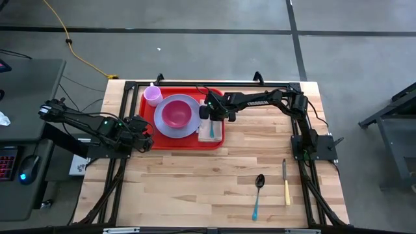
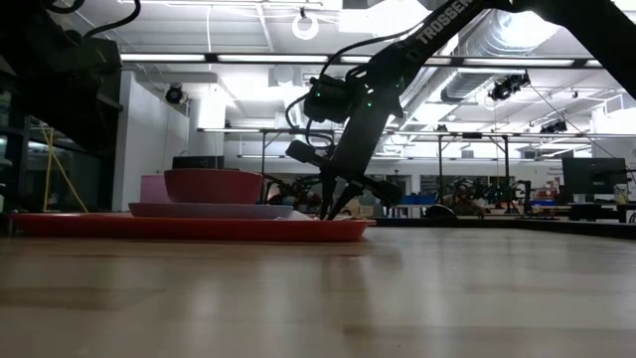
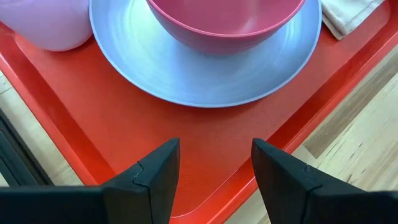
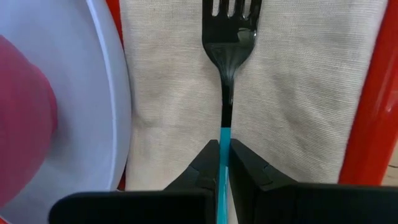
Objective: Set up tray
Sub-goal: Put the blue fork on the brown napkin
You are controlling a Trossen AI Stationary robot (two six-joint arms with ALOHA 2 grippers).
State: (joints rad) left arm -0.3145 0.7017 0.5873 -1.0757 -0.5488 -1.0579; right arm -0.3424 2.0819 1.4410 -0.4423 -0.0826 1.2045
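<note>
The red tray (image 1: pixel 183 143) lies at the table's far left. It carries a lavender plate (image 1: pixel 162 130) with a pink bowl (image 1: pixel 175 114) on it, a pink cup (image 1: pixel 153 96), and a beige napkin (image 4: pixel 161 93) along its right side. A fork (image 4: pixel 228 37) with a black head and a teal handle lies lengthwise on the napkin. My right gripper (image 4: pixel 224 155) stands over the napkin, shut on the fork's handle. My left gripper (image 3: pixel 214 180) hovers open over the tray's near left corner (image 3: pixel 205 199), touching nothing. My right gripper pinches the fork's teal handle (image 4: pixel 223 138) between its two fingertips, just behind the black neck. The fingers slant down from the table's right side, one on each side of the handle. The fork's head (image 4: pixel 229 22) rests on the napkin.
A teal-handled spoon (image 1: pixel 258 195) and a yellow-handled knife (image 1: pixel 285 182) lie on the bare wood near the table's right front. Black frame rails run along the table's left, right and far edges. Open wood stretches between the tray and the near edge.
</note>
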